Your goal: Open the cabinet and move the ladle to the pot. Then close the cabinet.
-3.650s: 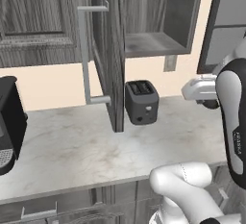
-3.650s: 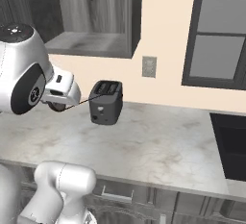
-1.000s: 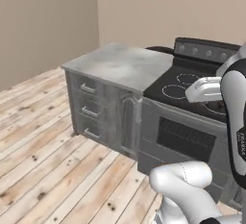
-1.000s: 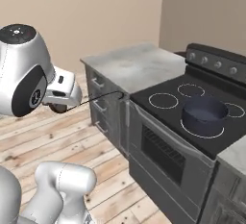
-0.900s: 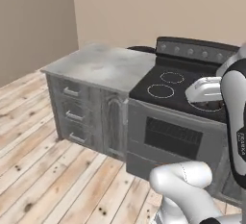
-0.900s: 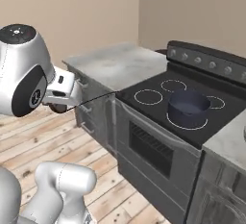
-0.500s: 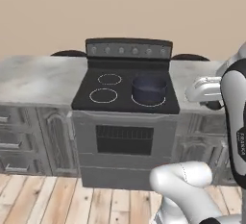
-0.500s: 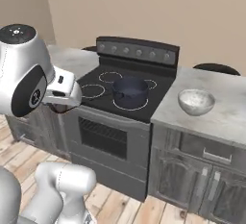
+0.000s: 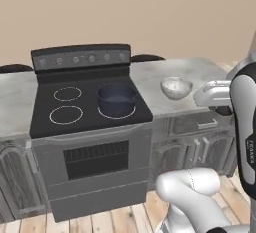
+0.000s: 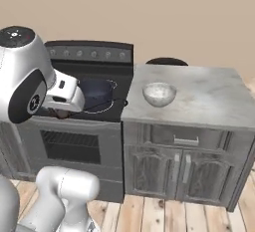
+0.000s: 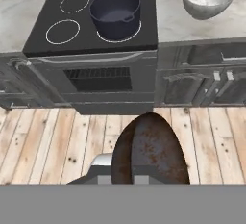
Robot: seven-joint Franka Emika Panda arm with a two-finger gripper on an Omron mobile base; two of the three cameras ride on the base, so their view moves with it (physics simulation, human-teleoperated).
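The pot (image 9: 117,99) is round, deep and dark blue-grey, with two small side handles (image 11: 130,18), and it sits on the front right burner of a black glass-top stove (image 9: 45,122). Thin white rings (image 9: 63,114) mark the other burners on the smooth cooktop. The back panel (image 9: 80,57) carries a row of small round knobs; no writing on it can be read. Below, the oven door (image 9: 97,159) has a dark window and a long pale bar handle.

To the right of the stove, a mottled grey stone surface (image 10: 209,96) tops dark wood-grain cupboards (image 10: 184,169) with raised panels and short bar pulls. A shiny silver bowl (image 10: 159,93), rounded and pale inside, stands on that surface, just beside the stove and well apart from the pot. A dark round object (image 10: 166,61) lies at the back edge, too dim to identify. The floor (image 11: 48,141) is pale wooden planks with knots.

In the hand view, the ladle (image 11: 149,151) shows its brownish, rust-speckled oval bowl close to the camera, over the floor in front of the oven, far short of the pot. The claw itself shows at the bottom edge; its jaws are drawn nearly together, and the ladle appears to be held there. The plain beige wall (image 9: 175,22) rises behind everything.
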